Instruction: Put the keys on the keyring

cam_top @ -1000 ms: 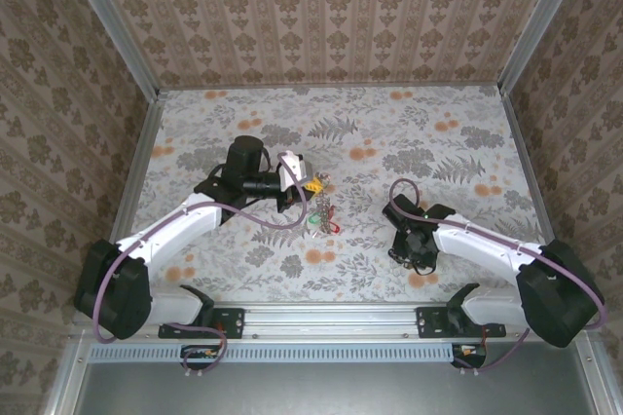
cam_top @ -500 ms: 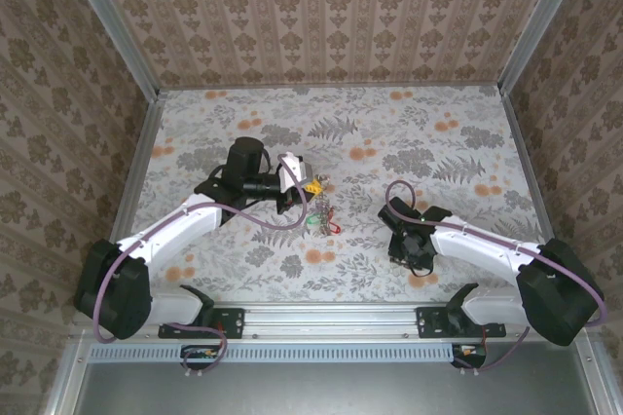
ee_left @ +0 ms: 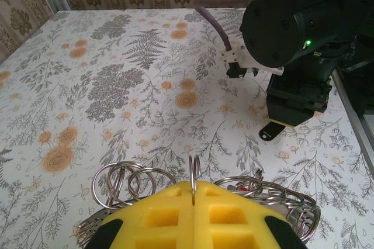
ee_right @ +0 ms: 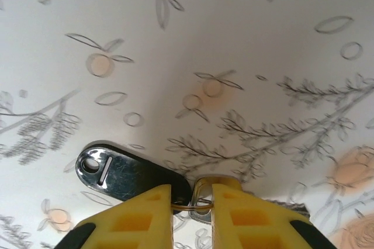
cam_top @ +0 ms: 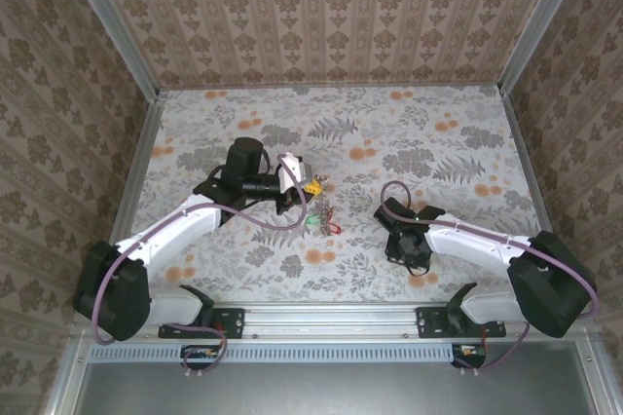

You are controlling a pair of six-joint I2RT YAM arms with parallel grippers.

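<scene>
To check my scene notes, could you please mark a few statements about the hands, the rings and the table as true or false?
1. The left hand is shut on a thin ring standing upright. True.
2. The right hand has its fingers pressed together. False: a gap shows between them, with a small ring in it.
3. A dark tag with a hole lies beside the right hand. True.
4. The table is plain white. False: it has a floral print.

Bright, even, diffuse light w/ faint soft shadows; top cam sharp, R wrist cam slightly blurred.
</scene>
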